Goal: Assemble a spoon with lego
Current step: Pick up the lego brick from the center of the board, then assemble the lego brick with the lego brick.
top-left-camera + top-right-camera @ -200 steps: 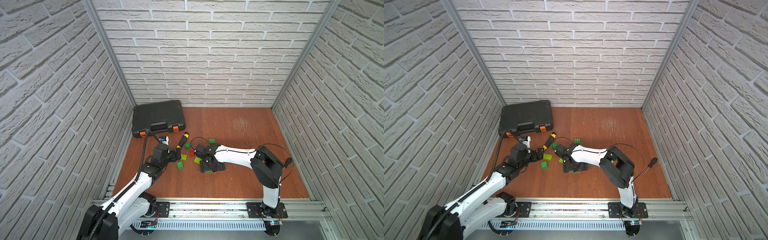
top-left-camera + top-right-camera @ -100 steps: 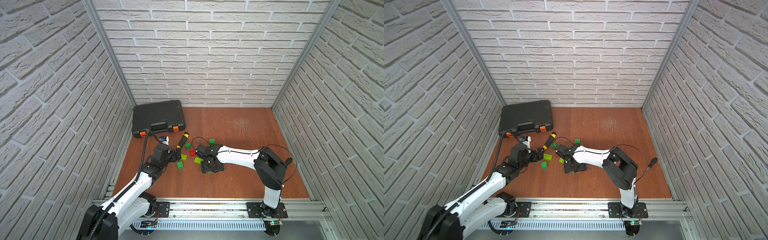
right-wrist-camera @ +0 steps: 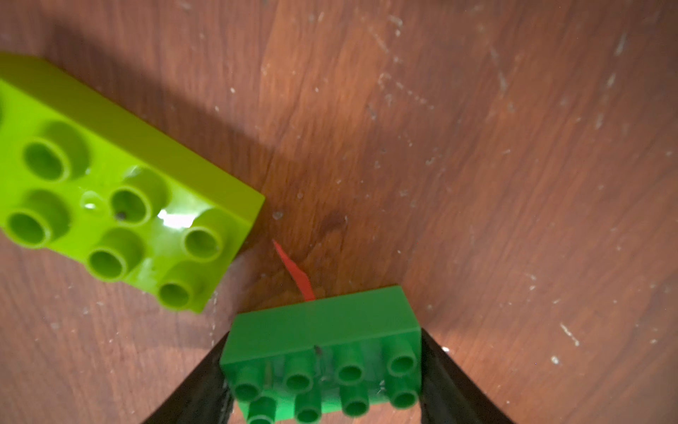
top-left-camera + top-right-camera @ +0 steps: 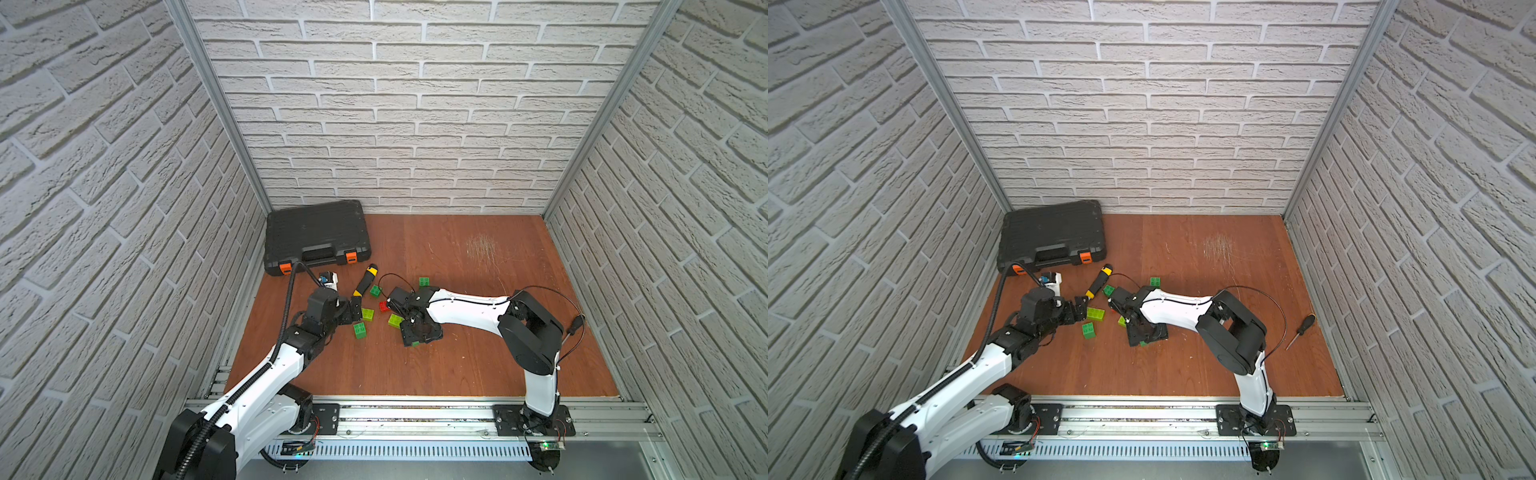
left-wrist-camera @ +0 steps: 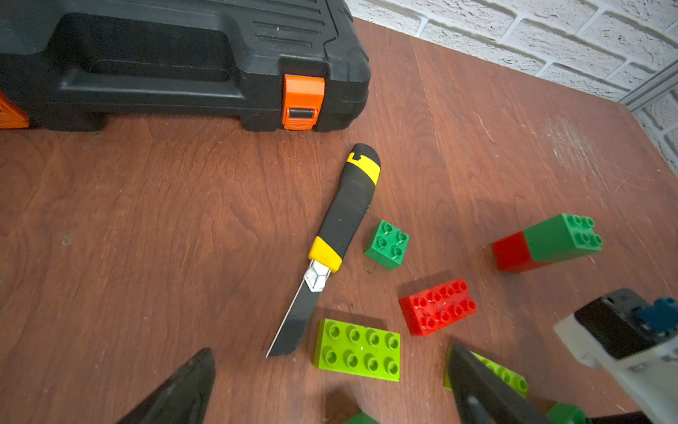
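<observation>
1. Right tool (image 3: 323, 341) pinches a dark green oblong brick (image 3: 323, 315) by its two short ends, studs toward the wrist camera. Whether the brick rests on the counter (image 3: 477, 147) or sits just clear of it is hard to tell this close.
2. Left tool (image 5: 330, 367) hangs spread wide and empty over a lime oblong brick (image 5: 357, 350), near the bared blade of the utility knife (image 5: 341, 220).
3. No spoon exists yet: the lego (image 4: 368, 313) lies loose on the counter between the two arms, including a red oblong brick (image 5: 436, 306), a dark green square brick (image 5: 387, 244) and one joined red-and-green pair (image 5: 546, 242) standing upright.
4. The step in hand looks like picking up the dark green oblong brick. The grip should sit square on the end faces so the brick cannot pivot. The lift should go straight up, since a second lime brick (image 3: 121, 183) lies just beside it and a sideways drag would shove it.
5. For joining, the studs should stay level and the press come squarely down, the left tool steadying the receiving brick away from the blade.
</observation>
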